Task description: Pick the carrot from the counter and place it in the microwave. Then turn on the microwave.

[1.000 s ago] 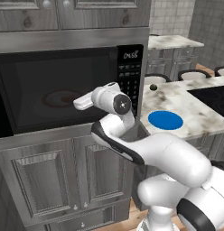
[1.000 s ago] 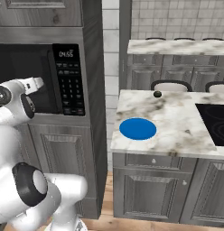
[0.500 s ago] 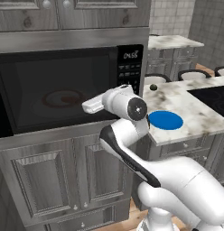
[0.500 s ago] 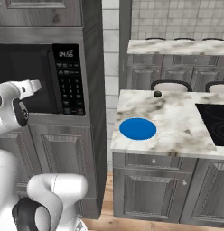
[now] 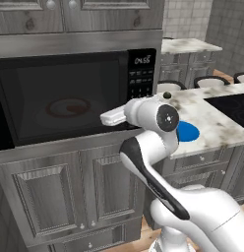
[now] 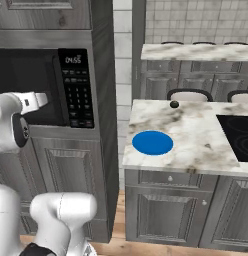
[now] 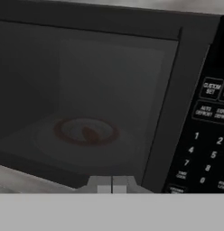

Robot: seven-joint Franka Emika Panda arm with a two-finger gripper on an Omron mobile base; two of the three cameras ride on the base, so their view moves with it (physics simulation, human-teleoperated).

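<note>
We see the black microwave [image 6: 43,85] built into grey wood cabinets [image 6: 71,170] on the left, its dark glass door shut and its keypad panel [image 6: 77,87] with a lit digital display on its right side. A white robot arm [image 6: 16,125] rises at the far left, reaching toward the microwave door. To the right stands a counter [image 6: 196,135] of white-and-grey marble. A round blue plate [image 6: 152,142] lies near its front left corner. A small dark round object [image 6: 174,104] sits near its back edge. A black cooktop [image 6: 238,135] is set in at the right.
</note>
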